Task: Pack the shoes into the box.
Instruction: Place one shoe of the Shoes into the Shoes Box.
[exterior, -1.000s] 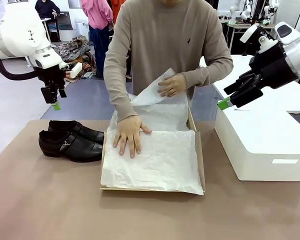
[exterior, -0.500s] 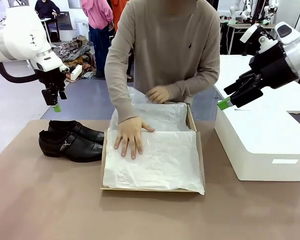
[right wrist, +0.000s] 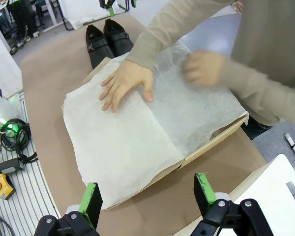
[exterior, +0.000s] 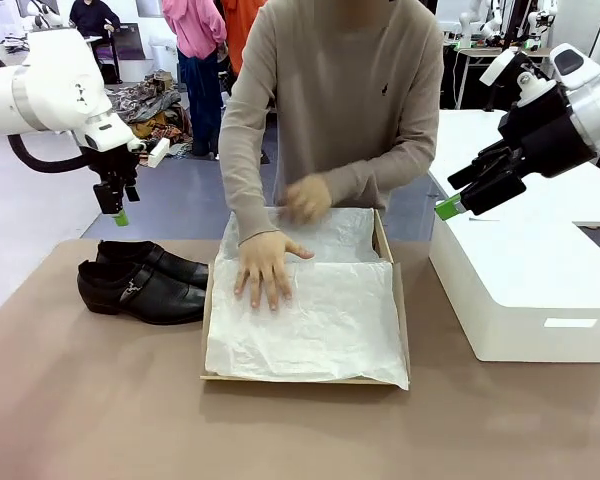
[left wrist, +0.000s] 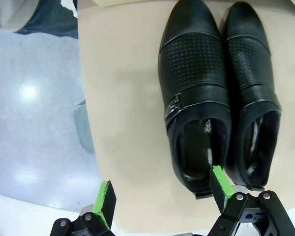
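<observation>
1. Shoes await packing: a pair of glossy black leather dress shoes with pointed toes and silver-buckled side straps (exterior: 142, 283) lies side by side, touching, on the brown table (exterior: 100, 400). They sit just beside the left wall of the tan cardboard shoebox (exterior: 403, 310), toes toward it.
2. Crinkled white tissue paper (exterior: 320, 320) covers the open box. One hand of the person (exterior: 265, 268) presses flat on it; the other hand (exterior: 305, 198), blurred, works at the far end.
3. Each shoe looks stiff and fairly light, but the polished leather is likely to be slippery. The firm rim of the heel opening, or the band across the strap, seems the surest place to pinch. The smooth toe would probably slide out of a grip. Because the two shoes touch, a finger would need to go inside the mouth of the shoe, not between them.
4. The left claw (exterior: 120, 215) hangs above the heel end of the pair, fingers apart and empty. From the wrist camera, one green pad sits over the mouth of one shoe. The right claw (exterior: 448, 207), also spread and empty, is held high between the box and the white rectangular block (exterior: 520, 290).
5. Against a second earlier, the left arm has swung in over the shoes and dipped slightly. The person's raised tissue flap is now down. The shoes, box and right arm have not moved.
</observation>
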Controlling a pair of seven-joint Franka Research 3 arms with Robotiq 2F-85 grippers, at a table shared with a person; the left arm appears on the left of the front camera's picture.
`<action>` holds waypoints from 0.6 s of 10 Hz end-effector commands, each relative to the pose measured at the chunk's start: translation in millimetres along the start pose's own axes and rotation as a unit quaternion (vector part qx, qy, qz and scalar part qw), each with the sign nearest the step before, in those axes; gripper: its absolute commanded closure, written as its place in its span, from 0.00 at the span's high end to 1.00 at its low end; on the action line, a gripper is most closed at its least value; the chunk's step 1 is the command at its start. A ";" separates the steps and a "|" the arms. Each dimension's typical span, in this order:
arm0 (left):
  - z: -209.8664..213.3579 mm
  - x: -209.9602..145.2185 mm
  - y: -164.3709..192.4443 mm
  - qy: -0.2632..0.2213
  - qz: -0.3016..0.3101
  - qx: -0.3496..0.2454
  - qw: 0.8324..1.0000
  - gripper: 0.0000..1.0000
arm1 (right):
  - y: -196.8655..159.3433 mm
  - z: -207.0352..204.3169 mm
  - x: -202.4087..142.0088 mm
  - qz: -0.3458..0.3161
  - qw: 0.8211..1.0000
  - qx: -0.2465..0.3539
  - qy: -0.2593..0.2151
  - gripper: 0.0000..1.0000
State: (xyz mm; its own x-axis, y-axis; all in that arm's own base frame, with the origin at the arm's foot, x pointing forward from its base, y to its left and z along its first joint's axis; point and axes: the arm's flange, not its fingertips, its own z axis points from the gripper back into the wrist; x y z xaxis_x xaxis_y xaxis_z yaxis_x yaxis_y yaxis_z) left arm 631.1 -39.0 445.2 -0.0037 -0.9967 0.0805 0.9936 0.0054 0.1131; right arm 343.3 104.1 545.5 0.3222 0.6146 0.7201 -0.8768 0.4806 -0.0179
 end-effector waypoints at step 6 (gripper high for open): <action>-31.7 1.5 18.6 0.032 0.020 -0.044 0.998 1.00 | -2.2 -1.7 -0.3 0.005 1.000 0.007 -0.009 1.00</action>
State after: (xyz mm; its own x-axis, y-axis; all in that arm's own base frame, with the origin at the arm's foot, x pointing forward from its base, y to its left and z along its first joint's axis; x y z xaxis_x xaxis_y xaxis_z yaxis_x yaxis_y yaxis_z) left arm 646.9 -42.6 412.5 0.0223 -0.9991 0.0369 0.9992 0.0235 0.0325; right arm 343.3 104.2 545.5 0.3223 0.6146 0.7200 -0.8768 0.4806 -0.0178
